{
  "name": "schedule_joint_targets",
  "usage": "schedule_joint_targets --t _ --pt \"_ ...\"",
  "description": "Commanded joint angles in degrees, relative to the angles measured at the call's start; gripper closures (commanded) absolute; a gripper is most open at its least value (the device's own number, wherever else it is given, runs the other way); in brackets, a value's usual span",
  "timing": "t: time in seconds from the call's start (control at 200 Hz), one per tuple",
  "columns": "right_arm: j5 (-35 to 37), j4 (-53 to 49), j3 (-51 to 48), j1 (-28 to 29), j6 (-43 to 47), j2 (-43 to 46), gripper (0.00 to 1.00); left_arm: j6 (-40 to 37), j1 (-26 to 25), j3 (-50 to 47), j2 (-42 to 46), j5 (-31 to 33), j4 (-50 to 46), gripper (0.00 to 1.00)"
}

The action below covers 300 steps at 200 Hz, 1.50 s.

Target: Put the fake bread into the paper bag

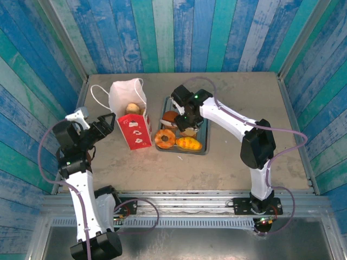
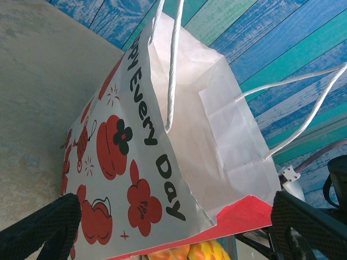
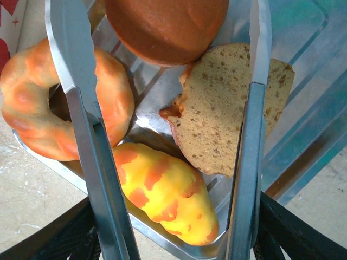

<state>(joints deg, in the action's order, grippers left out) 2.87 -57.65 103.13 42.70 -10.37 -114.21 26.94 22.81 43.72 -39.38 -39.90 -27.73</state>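
Steel is what your right gripper has hold of: the tongs, with its black fingers set against the outside of the two blades and the blades standing well apart. Out past those fingers the fake bread lies on the grey tray. A yellow-orange roll is nearest the fingers, and a brown bun is farthest. One blade crosses a ring donut. The other crosses a flat tan slice just beside the bun. The blades are spread wider than the roll, and no piece looks pinched.

Your left gripper is spread wide. The paper bag lies in the gap between its fingers, with the red bottom edge nearest them and the cord handles away from them. You cannot tell whether either pad touches the paper. From above, that gripper sits just beside the bag, which stands upright on the table with its mouth open and a round bun inside. The tray lies on the far side of the bag from those fingers.
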Motion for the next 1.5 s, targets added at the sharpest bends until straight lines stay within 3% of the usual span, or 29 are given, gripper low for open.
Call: schedule_joint_targets --t 0.0,0.406,0.726,1.162,1.498 --pt "-0.5 -0.5 1.8 -0.2 0.7 -1.5 0.31 -1.0 -0.1 0.4 0.2 0.2 0.3 0.06" --pt "-0.3 -1.1 2.5 -0.3 1.0 -3.8 0.32 -1.2 -0.1 0.4 0.2 0.4 0.2 0.06" --pt "2.1 -1.3 2.4 -0.2 0.6 -1.1 0.49 -0.2 0.0 1.2 0.0 1.9 0.6 0.06" --pt "6.6 2.2 -3.7 0.0 -1.4 11.6 0.53 4.2 -0.1 1.8 -0.8 4.0 2.5 0.06" --pt "9.4 3.1 -6.4 1.8 -3.0 24.9 0.54 4.4 0.0 3.7 -4.2 1.3 4.1 0.02"
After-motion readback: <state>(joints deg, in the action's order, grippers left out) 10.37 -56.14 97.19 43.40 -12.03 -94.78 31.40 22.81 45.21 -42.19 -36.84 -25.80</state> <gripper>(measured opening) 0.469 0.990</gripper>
